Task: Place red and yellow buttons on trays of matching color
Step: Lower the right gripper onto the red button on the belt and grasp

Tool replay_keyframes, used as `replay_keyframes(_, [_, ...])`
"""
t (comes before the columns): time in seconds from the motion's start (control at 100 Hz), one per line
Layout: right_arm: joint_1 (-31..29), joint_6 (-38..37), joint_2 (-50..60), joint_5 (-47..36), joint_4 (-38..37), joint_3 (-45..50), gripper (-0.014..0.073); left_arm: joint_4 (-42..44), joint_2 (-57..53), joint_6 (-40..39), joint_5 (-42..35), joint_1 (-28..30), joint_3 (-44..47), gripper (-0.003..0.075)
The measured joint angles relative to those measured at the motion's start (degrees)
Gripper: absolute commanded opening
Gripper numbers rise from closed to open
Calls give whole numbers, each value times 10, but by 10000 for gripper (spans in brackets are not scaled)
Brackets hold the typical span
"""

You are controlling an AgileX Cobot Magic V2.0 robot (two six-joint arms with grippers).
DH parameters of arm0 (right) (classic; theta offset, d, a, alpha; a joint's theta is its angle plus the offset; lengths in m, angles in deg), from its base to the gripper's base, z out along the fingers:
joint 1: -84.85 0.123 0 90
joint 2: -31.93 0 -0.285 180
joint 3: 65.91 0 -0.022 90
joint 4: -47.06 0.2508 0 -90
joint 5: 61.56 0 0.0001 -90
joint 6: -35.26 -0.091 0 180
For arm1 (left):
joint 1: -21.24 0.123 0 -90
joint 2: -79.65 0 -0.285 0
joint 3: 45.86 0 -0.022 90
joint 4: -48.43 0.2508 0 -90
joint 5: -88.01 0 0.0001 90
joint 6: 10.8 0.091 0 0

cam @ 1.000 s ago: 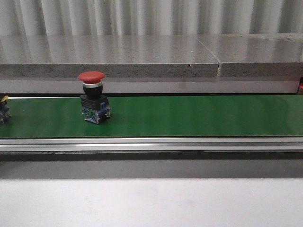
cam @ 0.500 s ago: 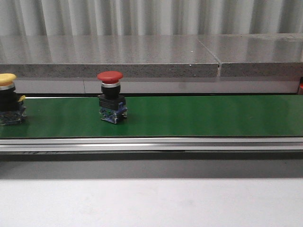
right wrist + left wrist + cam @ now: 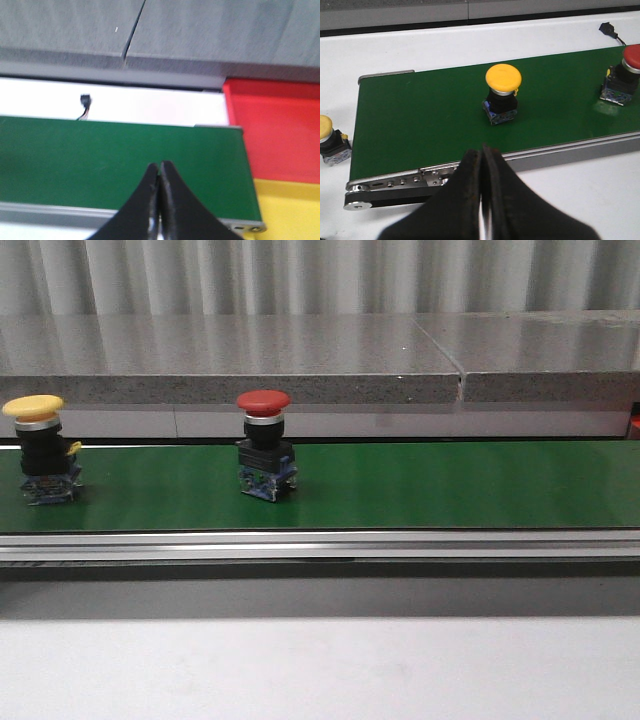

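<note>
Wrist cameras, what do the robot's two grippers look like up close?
Both look alike. The left gripper and the right gripper each have two matte black fingers, broad at the base and tapering to narrow tips. No cables or markings show on them, and the arms are out of view.

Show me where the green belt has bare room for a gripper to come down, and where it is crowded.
Free: the long stretch of green belt from the red button to its far end by the red tray and yellow tray. A shorter gap lies between the red button and the yellow button. Crowded: the left end, around both buttons.
</note>
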Motion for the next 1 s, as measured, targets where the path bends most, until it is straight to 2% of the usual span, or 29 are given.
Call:
replay_keyframes(0.17, [43, 0, -100, 39, 3, -56, 278, 0, 0, 0, 0, 0, 0, -20])
replay_keyframes(0.31, [90, 4, -181, 56, 4, -99, 513, 0, 0, 0, 0, 0, 0, -20])
replay_keyframes(0.43, [134, 6, -253, 79, 4, -146, 630, 0, 0, 0, 0, 0, 0, -20])
replay_keyframes(0.76, [222, 25, -444, 198, 12, -303, 636, 0, 0, 0, 0, 0, 0, -20])
replay_keyframes(1.0, [234, 139, -547, 236, 72, -380, 636, 0, 0, 0, 1, 0, 0, -20])
